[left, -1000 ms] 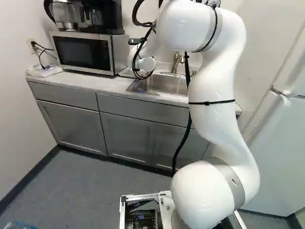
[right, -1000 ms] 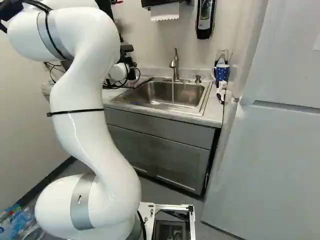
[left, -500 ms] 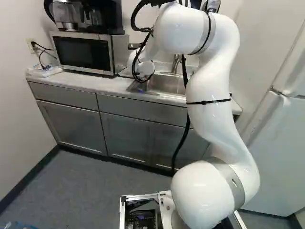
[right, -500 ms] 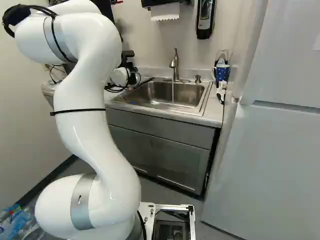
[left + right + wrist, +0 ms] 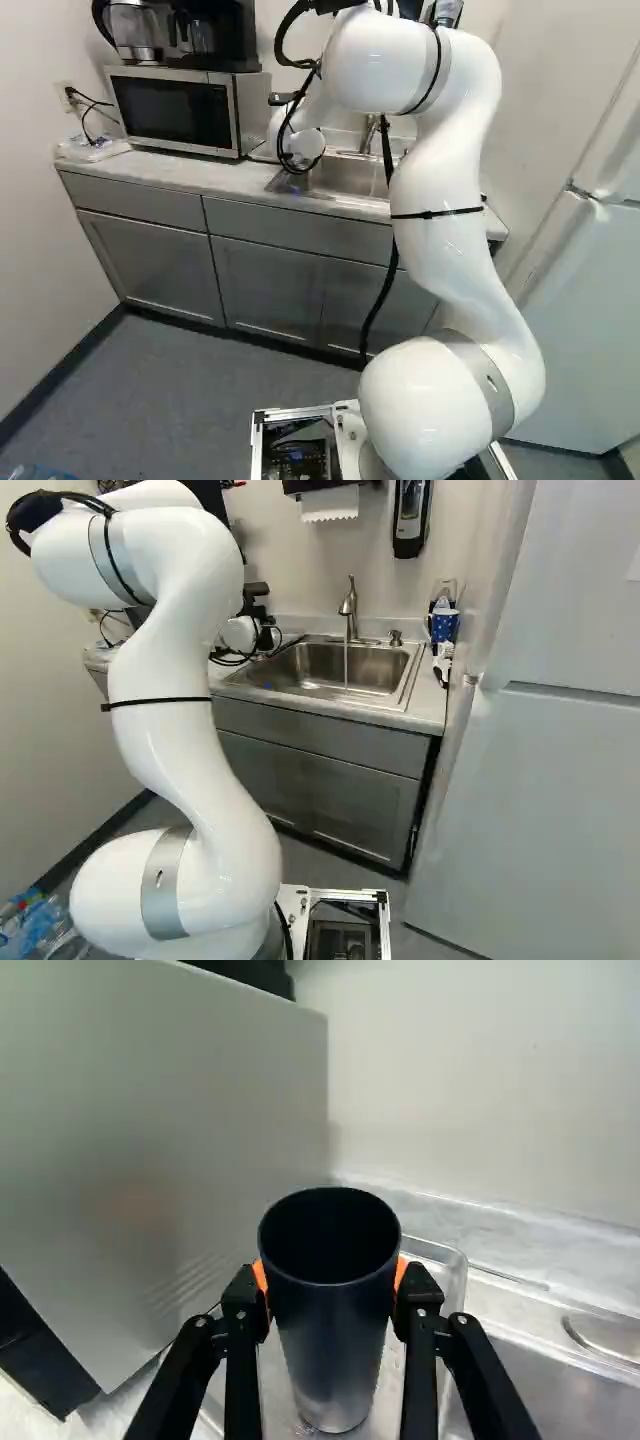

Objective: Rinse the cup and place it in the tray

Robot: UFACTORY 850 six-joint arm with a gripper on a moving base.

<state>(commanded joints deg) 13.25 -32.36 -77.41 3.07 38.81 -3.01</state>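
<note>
— What is the gripper [image 5: 331, 1276] doing?

— Its two black fingers stand wide apart, with the dark cup [image 5: 335, 1360] clasped between them. The orange pads [image 5: 402, 1272] press on it from opposite sides.

— Which way is the cup facing?

— Its round, open mouth is toward the wrist camera. It is tall and smooth, nearly black at the top and greyer toward the base.

— Is it in the tray?

— The wrist view shows the cup's base against the shiny tray [image 5: 457, 1275], inside its outline. Whether it touches the bottom or hangs just above, I cannot tell.

— Where is the tray?

— On the counter [image 5: 175, 174], between the microwave [image 5: 175, 112] and the sink [image 5: 412, 670]. The microwave's flat grey side rises close beside the cup.

— Is there water?

— Yes. In the right base view, a thin stream [image 5: 346, 665] falls from the tap [image 5: 348, 608] into the metal sink.

— And the arm?

— The white arm [image 5: 445, 190] rises in a large S-curve. Its far end reaches over the counter near the sink's microwave side, with black cables looping around it.

— What else is nearby?

— A blue patterned mug [image 5: 445, 627] stands on the counter beyond the sink, at the right of the right base view. Closer to the base, also on the right, is the white fridge [image 5: 520, 810]. A coffee maker [image 5: 225, 35] sits on the microwave, and a paper towel [image 5: 330, 504] hangs above the tap.
</note>
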